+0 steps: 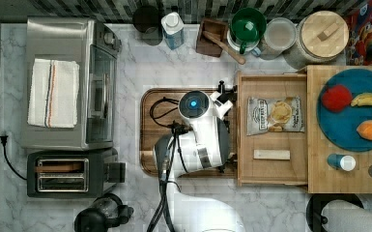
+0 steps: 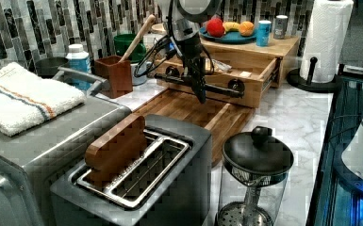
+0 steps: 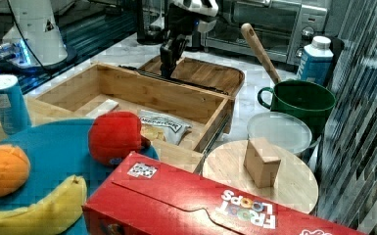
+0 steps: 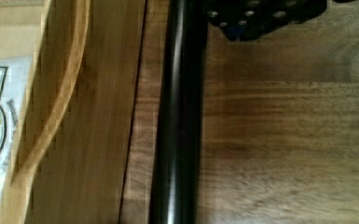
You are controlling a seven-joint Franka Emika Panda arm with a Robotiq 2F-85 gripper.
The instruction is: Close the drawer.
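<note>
With the drawer (image 1: 270,169) open, the gripper (image 2: 201,92), which is closed, should push its handle (image 2: 202,84) squarely inward.

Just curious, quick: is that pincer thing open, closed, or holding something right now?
Pincer: closed; it hangs at the drawer's black handle bar.

The drawer (image 1: 270,166) is of pale, matt bamboo wood with a glossy black handle bar (image 4: 177,140), the cutting board (image 2: 202,110) is of darker smooth wood, the worktop (image 1: 135,72) looks like polished marble, and the toaster (image 2: 169,188) is of brushed metal.
</note>
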